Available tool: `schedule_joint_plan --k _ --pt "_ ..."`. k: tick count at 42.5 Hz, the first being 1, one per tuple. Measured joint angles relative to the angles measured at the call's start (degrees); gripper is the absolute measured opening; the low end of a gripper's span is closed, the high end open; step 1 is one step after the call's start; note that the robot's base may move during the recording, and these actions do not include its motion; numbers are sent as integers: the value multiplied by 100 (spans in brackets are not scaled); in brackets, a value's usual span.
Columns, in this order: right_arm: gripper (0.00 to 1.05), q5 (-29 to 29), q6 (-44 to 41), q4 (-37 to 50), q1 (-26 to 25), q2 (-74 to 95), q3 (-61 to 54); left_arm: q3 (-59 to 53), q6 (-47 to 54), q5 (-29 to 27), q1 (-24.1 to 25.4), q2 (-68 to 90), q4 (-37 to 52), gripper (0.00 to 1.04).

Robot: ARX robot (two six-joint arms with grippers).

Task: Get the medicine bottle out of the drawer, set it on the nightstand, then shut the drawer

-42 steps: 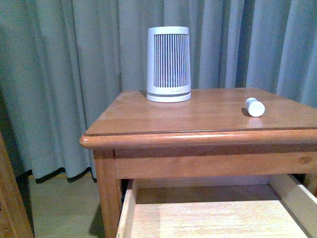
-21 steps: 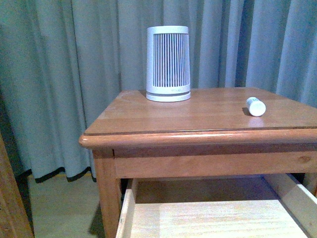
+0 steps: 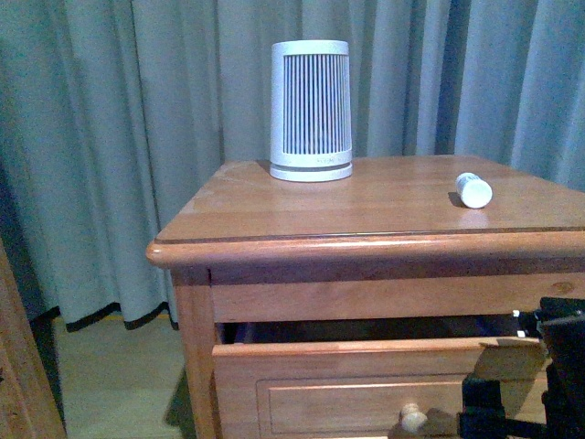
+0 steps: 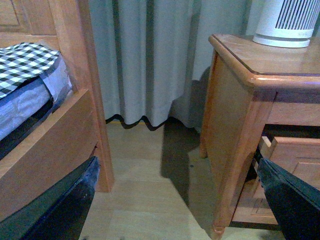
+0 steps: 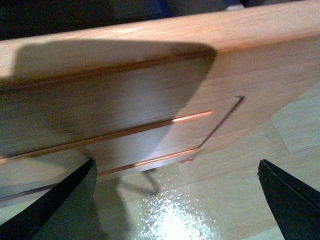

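**Medicine bottle on the nightstand, drawer partly open**

The medicine bottle (image 3: 473, 190) lies on its side near the right edge of the nightstand (image 3: 366, 215) top, well apart from the white ribbed cylinder (image 3: 311, 111) standing toward the back. Below, the drawer (image 3: 366, 384) stands slightly out, a dark gap above its front, its knob (image 3: 413, 419) visible. The right claw (image 3: 512, 402) sits low at the drawer front beside the knob, far beneath the bottle; its fingers (image 5: 65, 200) are spread apart, holding nothing. The left claw (image 4: 175, 200) hangs beside the nightstand above the floor (image 4: 150, 175), fingers apart, near the bed (image 4: 30, 75).
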Motion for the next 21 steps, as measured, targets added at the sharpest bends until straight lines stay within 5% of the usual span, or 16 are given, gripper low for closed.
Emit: schedule_joint_plan --k 21 --pt "98 -243 -688 -461 -396 236 911 0 0 0 0 0 0 98"
